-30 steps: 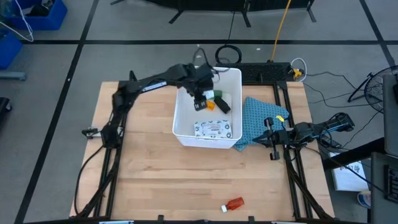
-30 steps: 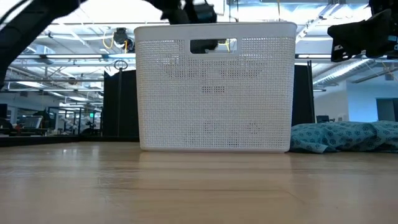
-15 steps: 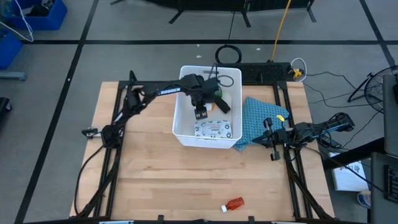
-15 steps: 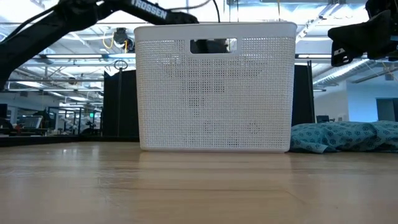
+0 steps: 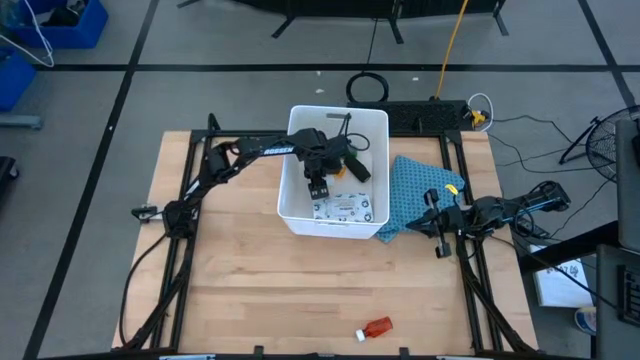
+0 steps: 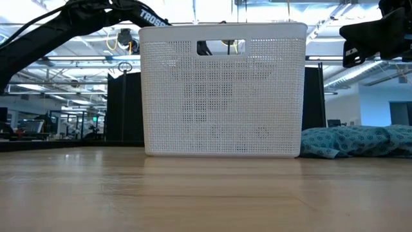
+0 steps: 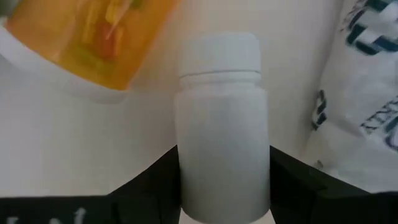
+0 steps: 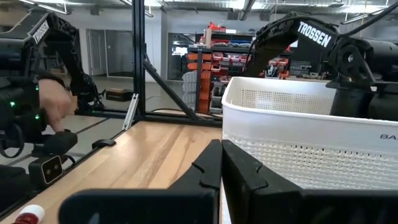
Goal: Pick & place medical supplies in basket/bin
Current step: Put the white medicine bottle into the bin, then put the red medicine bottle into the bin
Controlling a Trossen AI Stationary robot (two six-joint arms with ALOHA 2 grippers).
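Note:
The white basket (image 5: 288, 170) stands at the table's far middle; the low view shows its perforated wall (image 6: 222, 90). My left gripper (image 5: 318, 185) reaches down inside it, shut on a white capped bottle (image 7: 221, 112). On the basket's floor lie an orange-and-white vial (image 7: 93, 37), a flat white printed packet (image 5: 348, 207) and a black block (image 5: 357, 170). A red white-capped bottle (image 5: 377, 327) lies on the table near its front edge. My right gripper (image 5: 437, 215) waits shut at the right edge. My left gripper pinches the white bottle's body (image 7: 186, 186) between its two fingers (image 7: 283, 183), at the end away from the cap. The fingers come from above, pointing down, and lie across the bottle. The bottle lies level in the hold. Whether it touches the basket's floor, I cannot tell.
A blue patterned cloth (image 5: 415, 190) lies crumpled against the basket's right side. Bare wooden table spreads from the basket to the front edge. Cables and a dark mat lie on the floor beyond the far edge.
My left gripper has sunk from above the basket's rim down into the basket, tipping until it points straight down. It keeps the white bottle in its fingers. The items on the basket's floor have kept their places.

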